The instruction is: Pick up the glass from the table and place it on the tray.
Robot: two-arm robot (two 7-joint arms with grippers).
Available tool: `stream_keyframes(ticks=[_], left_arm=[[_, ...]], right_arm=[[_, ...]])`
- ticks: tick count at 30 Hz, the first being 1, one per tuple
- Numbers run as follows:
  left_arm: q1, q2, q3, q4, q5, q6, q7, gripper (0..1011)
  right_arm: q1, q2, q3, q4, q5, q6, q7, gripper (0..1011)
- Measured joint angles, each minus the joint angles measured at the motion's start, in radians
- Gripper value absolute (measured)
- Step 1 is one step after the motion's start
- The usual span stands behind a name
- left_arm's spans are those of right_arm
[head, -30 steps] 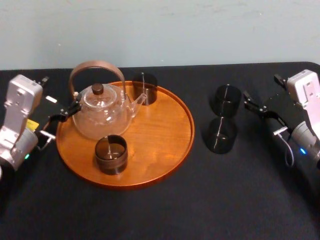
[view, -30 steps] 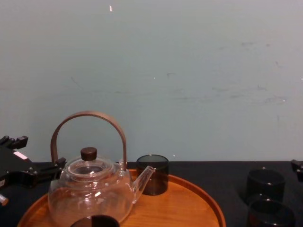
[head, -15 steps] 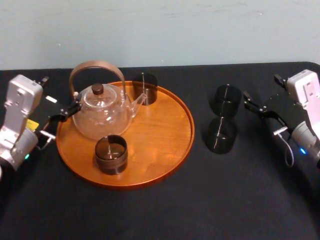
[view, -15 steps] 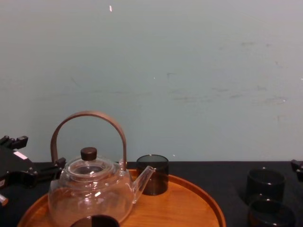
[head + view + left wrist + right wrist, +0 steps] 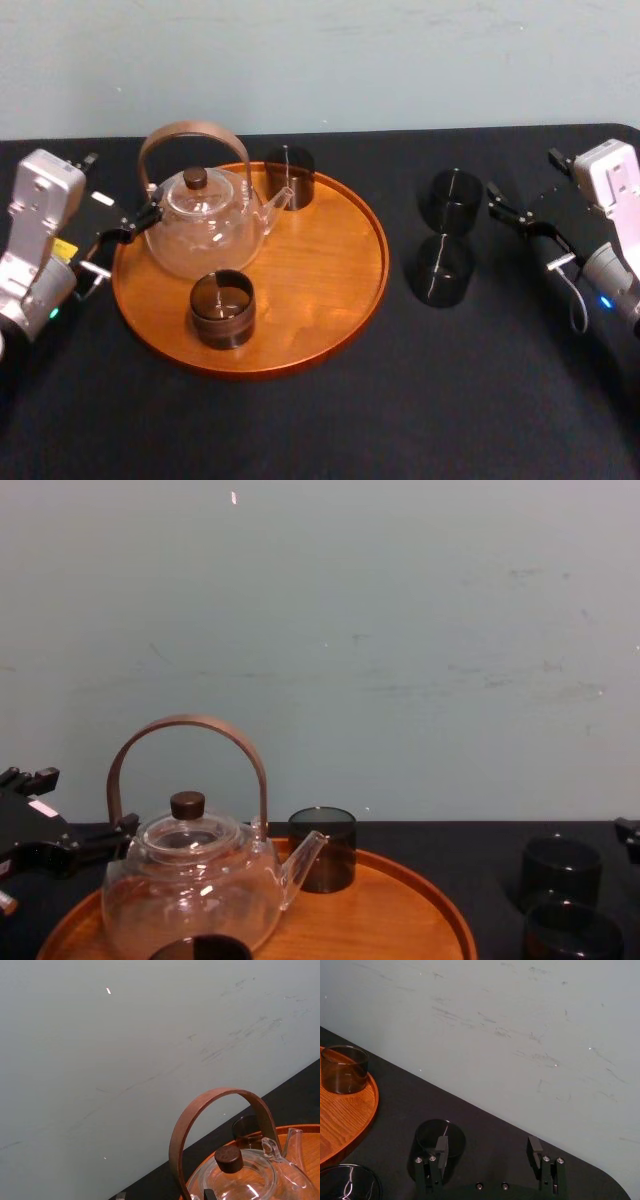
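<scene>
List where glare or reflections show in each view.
Head view: thin white streaks run down both dark glasses on the table, the far glass and the near glass; the tray shows a soft sheen on its bare wood. Chest view: small white glints on the teapot. Left wrist view: one glint on the teapot's shoulder. Right wrist view: a white streak in the near glass.

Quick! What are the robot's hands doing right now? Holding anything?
Left hand: open, empty, beside the teapot.
Right hand: open, empty, beside a glass on the table.
</scene>
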Motion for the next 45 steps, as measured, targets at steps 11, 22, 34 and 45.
stream_keyframes(ticks=[11,22,34,45], left_arm=[[0.000,0.000,0.000,0.000,0.000,0.000,0.000,1010],[0.000,0.000,0.000,0.000,0.000,0.000,0.000,1009],[0.000,0.000,0.000,0.000,0.000,0.000,0.000,1010],[0.000,0.000,0.000,0.000,0.000,0.000,0.000,1009]], right_arm=[[-0.019,0.004,0.012,-0.008,0.004,-0.003,0.027,1002],[-0.125,0.051,0.032,-0.121,0.005,-0.002,0.087,1002],[-0.232,0.078,0.069,-0.226,0.021,-0.020,0.118,1002],[-0.278,0.070,0.074,-0.249,0.038,-0.034,0.183,1002]])
